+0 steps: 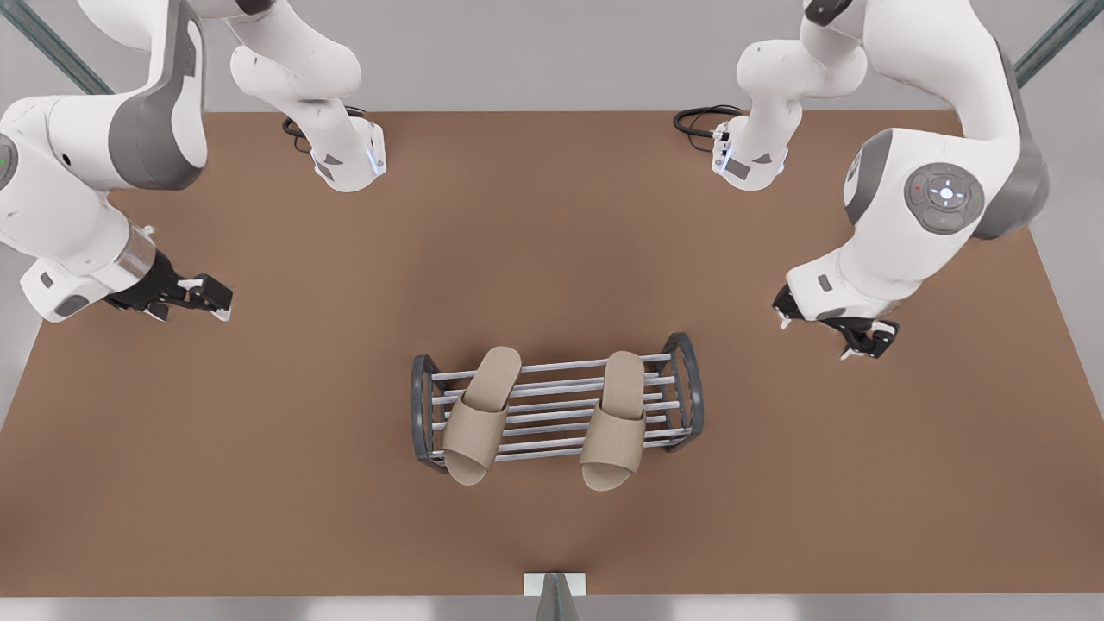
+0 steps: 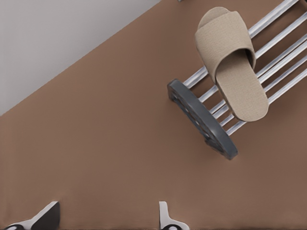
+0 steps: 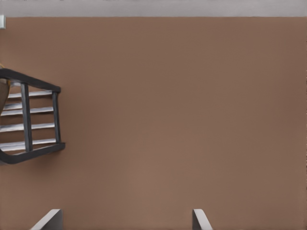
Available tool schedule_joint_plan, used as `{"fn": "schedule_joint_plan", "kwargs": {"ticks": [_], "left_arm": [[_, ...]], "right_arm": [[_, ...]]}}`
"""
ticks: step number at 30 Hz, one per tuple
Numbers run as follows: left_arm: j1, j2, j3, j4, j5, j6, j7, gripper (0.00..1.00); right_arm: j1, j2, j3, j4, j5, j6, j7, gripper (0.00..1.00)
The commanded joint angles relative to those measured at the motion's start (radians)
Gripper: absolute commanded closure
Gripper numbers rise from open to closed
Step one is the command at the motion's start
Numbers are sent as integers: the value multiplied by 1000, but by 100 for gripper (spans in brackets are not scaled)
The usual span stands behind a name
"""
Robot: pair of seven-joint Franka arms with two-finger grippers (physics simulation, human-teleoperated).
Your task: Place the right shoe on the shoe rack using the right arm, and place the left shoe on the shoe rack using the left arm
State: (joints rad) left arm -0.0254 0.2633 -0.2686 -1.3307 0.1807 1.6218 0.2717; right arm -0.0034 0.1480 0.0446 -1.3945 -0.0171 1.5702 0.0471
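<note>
The shoe rack (image 1: 552,405) stands in the middle of the brown table. Two tan slippers lie across its pale bars, toes overhanging toward the table's near edge. The right shoe (image 1: 479,414) lies by the end frame at the front view's left. The left shoe (image 1: 617,418), also in the left wrist view (image 2: 232,62), lies toward the other end frame (image 2: 201,120). My right gripper (image 1: 207,297) (image 3: 124,219) hovers open and empty at the front view's left, well away from the rack (image 3: 29,120). My left gripper (image 1: 867,338) (image 2: 106,218) hovers open and empty at the front view's right.
Both arm bases (image 1: 349,159) (image 1: 750,159) stand at the table's far edge, with black cables (image 1: 699,116) beside them. A small white block (image 1: 552,585) sits at the middle of the near edge. Bare tabletop (image 1: 259,448) surrounds the rack.
</note>
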Motion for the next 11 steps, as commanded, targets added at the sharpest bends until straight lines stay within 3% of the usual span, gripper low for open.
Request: {"fn": "schedule_joint_plan", "kwargs": {"ticks": [1,5,11], "left_arm": [[15,-3,-17,1,96,-86,-629,0],[13,-22,60,13,-90,-56,-853,0],[12,-24,61,10,-86,-48,-856,0]], "right_arm": [[2,-1,0,3,-1,-4,-27,0],[-7,-58,-6,-3,0,-41,-26,0],[2,-33,-5,-1,0,-32,-27,0]]}}
